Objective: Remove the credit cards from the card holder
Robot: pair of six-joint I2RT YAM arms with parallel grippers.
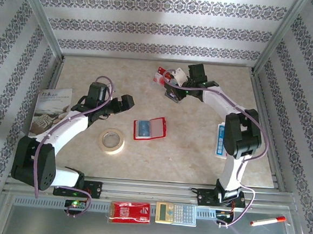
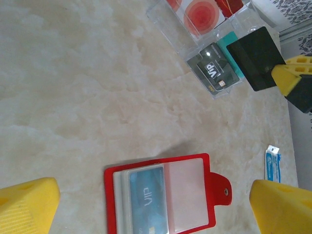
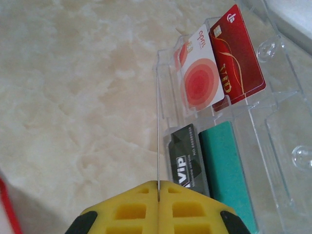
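My left gripper (image 2: 153, 195) hangs with its yellow fingers (image 2: 24, 207) spread wide and holding nothing, one on each side of the card holder (image 2: 187, 195). The card holder is a rectangular red wallet lying open and flat on the glossy, marble-patterned table (image 2: 73, 73) directly below the gripper. Its cloudy clear pockets face up. A blue card (image 2: 146, 197) marked VIP sits in the left pocket, and the closing tab with its metal snap (image 2: 225, 191) sticks out toward my right finger.

My right gripper (image 3: 158, 189) is pinched closed on a thin card (image 2: 256, 56) that is black on the face I can see. From the right wrist this card shows only as a fine edge-on line. Just ahead and to the right of those fingertips stands a clear, hard plastic tray (image 3: 273, 112) divided into compartments. The far ones hold a white card with red rings (image 3: 202, 73) and a dark red card (image 3: 239, 53). The near ones hold a black VIP card (image 3: 187, 161) and a plain teal card (image 3: 222, 165).

Bare tabletop stretches between the wallet and the tray and to the left of my right gripper. A masking-tape roll (image 1: 112, 141) lies near my left gripper, toward the near edge of the table, and a blue-and-white pack (image 2: 273, 165) lies beyond my right finger.
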